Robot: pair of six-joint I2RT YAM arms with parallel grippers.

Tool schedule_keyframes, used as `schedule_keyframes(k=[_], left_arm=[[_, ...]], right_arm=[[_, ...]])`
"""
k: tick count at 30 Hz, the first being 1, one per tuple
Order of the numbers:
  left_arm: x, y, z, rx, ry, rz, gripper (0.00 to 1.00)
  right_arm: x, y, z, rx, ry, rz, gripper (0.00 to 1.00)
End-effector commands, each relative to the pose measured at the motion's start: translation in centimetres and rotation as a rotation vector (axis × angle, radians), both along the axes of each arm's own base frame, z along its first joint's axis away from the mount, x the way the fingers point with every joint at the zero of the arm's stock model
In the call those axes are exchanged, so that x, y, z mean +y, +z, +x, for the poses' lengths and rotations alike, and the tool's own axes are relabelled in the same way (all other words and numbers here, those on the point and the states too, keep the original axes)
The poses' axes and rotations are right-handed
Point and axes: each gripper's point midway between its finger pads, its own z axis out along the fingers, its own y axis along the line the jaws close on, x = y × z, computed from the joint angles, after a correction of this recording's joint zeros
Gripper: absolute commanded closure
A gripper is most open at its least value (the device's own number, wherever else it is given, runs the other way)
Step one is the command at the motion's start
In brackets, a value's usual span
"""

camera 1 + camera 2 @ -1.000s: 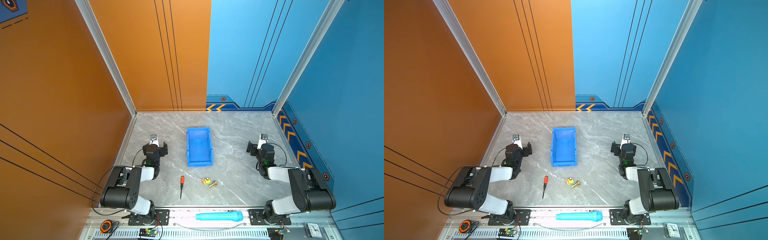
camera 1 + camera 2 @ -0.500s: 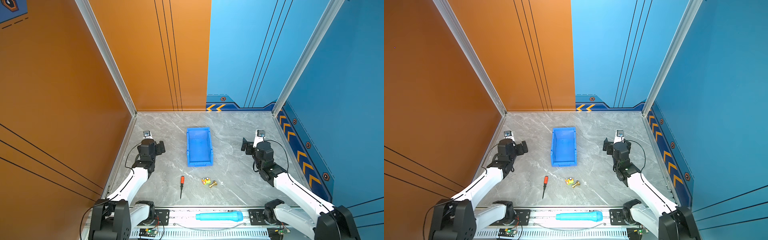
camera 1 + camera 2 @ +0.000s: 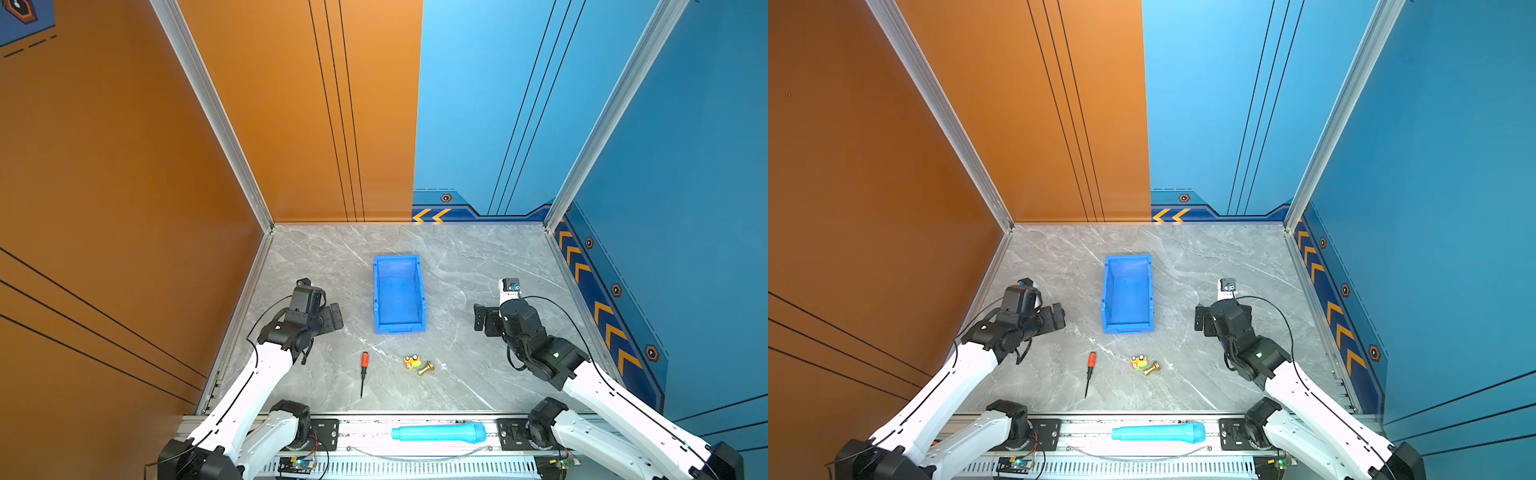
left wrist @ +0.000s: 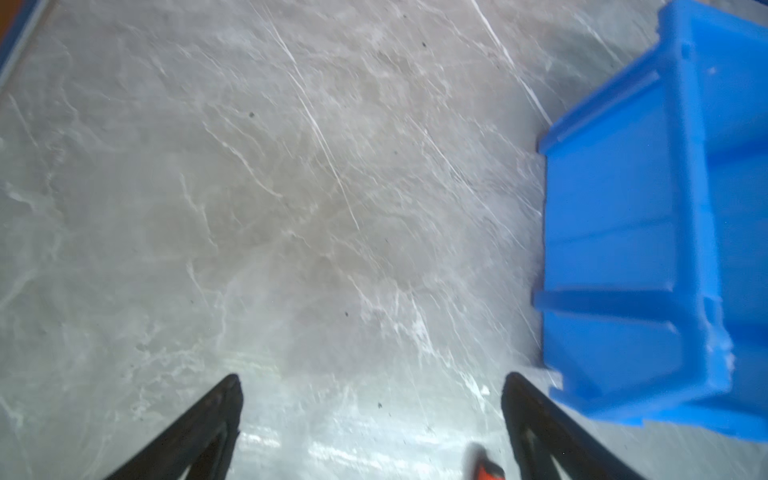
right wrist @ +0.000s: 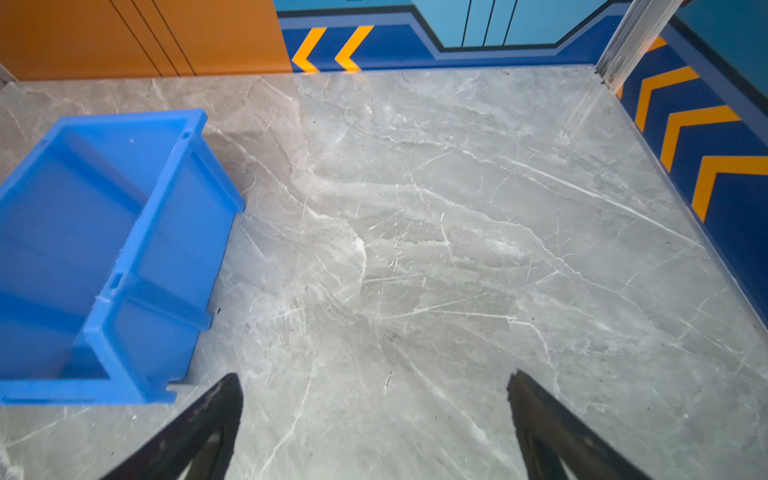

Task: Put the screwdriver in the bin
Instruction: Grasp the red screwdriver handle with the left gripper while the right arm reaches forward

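Arms since extended forward, left end effector (image 4: 372, 378) and right end effector (image 5: 374, 376) spread, red-handled black-shafted screwdriver (image 3: 364, 368)

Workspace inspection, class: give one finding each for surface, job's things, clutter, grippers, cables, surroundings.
Surface: grey marble-patterned tabletop.
Job's things: small red-handled screwdriver lies flat outside the bright blue rectangular plastic bin; bin holds nothing.
Clutter: small yellow-green block beside short brass fitting; cyan plastic cylinder on front rail.
Grippers: left gripper open, right gripper open, both empty.
Cables: black cable loops behind each gripper.
Surroundings: orange wall left, blue wall right.
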Motion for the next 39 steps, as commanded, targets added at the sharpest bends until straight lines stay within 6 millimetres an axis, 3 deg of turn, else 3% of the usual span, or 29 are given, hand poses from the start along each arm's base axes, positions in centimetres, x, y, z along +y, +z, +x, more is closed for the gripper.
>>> schedule_keyframes(k=[1,9,13,18,29,39], left_arm=[[-1.7,0.0,-3.0,0.093,0.001,-0.062,0.02],[-5.5,-3.2,-6.3,0.216,-0.049,-0.072,0.02],[-6.5,-4.3,-6.9,0.252,-0.085,-0.018,0.00],[-6.9,-6.3,-8.1,0.297,-0.088,0.030,0.06],[-9.6,-8.7,-7.3,0.314,-0.132,0.041,0.13],[-10.9,-10.7,-6.8,0.354,-0.153,0.116,0.30]], right_arm=[[0.8,-0.2,-1.9,0.080,0.053,-0.003,0.00],[3.0,-1.4,-4.9,0.101,0.194,0.062,0.00],[3.4,-1.3,-6.0,0.108,0.239,0.084,0.00],[3.8,-2.0,-6.8,0.122,0.280,0.085,0.00],[4.2,-3.1,-7.8,0.161,0.307,0.091,0.00],[3.9,-2.7,-8.2,0.132,0.306,0.103,0.00]])
